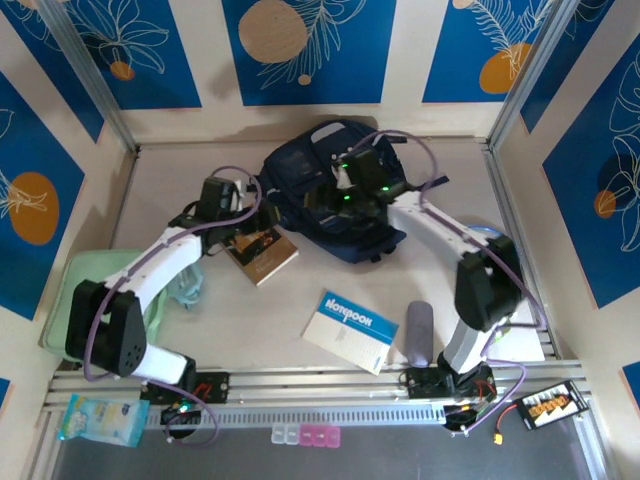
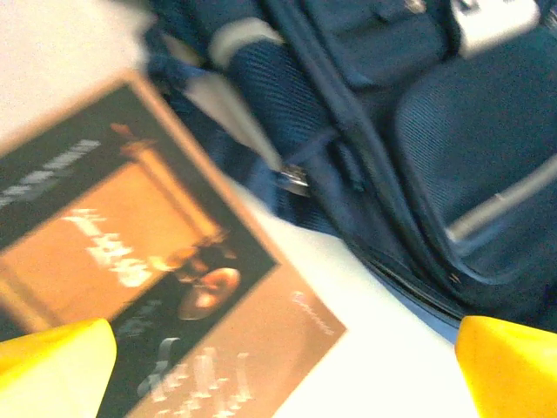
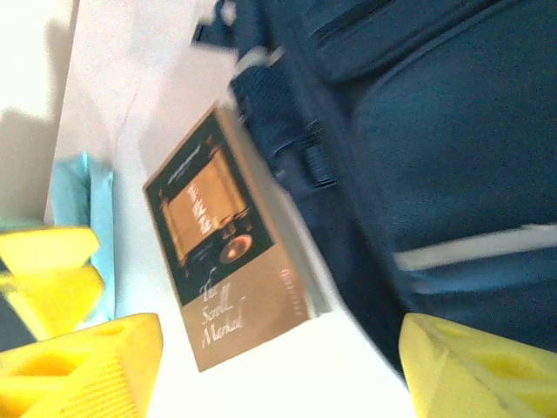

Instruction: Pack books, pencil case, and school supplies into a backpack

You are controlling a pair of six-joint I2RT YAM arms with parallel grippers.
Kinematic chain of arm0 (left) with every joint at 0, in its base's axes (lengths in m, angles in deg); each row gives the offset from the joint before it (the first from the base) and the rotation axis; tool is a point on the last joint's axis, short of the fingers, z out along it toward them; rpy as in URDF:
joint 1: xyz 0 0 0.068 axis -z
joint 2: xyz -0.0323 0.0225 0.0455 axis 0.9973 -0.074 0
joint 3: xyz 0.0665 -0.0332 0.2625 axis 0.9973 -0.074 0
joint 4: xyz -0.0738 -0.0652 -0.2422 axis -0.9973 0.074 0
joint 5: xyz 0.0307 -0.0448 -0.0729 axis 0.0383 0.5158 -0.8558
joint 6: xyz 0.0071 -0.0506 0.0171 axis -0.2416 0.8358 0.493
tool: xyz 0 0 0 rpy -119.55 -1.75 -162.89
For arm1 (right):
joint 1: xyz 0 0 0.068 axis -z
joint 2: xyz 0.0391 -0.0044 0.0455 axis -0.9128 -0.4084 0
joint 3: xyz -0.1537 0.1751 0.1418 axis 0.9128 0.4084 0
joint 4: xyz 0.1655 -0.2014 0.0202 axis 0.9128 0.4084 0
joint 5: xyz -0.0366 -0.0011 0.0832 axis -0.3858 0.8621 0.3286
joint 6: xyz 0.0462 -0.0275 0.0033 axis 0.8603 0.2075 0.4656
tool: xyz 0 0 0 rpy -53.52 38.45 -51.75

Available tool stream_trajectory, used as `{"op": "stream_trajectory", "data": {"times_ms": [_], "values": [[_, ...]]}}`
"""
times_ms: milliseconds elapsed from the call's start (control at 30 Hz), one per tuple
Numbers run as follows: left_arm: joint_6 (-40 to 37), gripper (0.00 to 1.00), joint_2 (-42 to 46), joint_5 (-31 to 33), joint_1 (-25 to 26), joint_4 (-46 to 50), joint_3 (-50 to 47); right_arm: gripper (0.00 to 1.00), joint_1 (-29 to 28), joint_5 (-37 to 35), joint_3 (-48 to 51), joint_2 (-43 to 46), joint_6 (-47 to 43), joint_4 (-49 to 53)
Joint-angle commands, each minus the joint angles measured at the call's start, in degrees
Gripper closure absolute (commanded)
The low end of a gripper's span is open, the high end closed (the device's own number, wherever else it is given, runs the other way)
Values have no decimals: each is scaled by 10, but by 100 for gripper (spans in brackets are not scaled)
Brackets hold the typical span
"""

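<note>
The navy backpack (image 1: 330, 190) lies at the back middle of the table. A brown-covered book (image 1: 262, 252) rests flat against its left side, and the same book (image 2: 157, 287) (image 3: 226, 252) lies under both wrist cameras. My left gripper (image 1: 250, 218) (image 2: 278, 374) hovers open over the book's corner, nothing between its yellow fingertips (image 2: 52, 366). My right gripper (image 1: 338, 195) (image 3: 287, 366) hangs open above the backpack's (image 3: 435, 131) left edge, holding nothing. The white-and-blue notebook (image 1: 350, 330) and the grey pencil case (image 1: 419, 335) lie near the front.
A pale-green flat box (image 1: 95, 290) sits at the left edge, with a light blue item (image 1: 185, 290) beside it under my left arm. A blue item lies at the right. A packet (image 1: 100, 420) and small pink pieces (image 1: 305, 435) sit on the front rail.
</note>
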Motion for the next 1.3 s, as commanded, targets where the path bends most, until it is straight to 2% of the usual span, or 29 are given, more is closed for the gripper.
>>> {"op": "stream_trajectory", "data": {"times_ms": [0, 100, 300, 500, 833, 1000, 1133, 1267], "values": [[16, 0, 24, 27, -40, 47, 9, 30, -44, 35, -62, -75, -14, -17], [29, 0, 24, 30, -70, 50, 8, 34, -75, 29, -146, -158, -18, 14], [55, 0, 0, 41, -116, 62, 17, 39, -94, 32, -274, -287, 2, 80], [42, 0, -22, 33, -122, 65, 46, 39, -107, 2, -315, -338, 5, 127], [35, 0, -49, -40, -120, 55, 21, 39, -114, 6, -107, -241, 8, 111], [46, 0, -43, -82, -99, 68, -21, 39, -119, 7, -3, -169, 1, 102], [60, 0, -43, -104, -61, 65, -61, 39, -111, 23, 4, -132, -6, 87], [67, 5, -48, -114, -32, 66, -75, 39, -96, 7, -20, -120, 16, 57]]}}
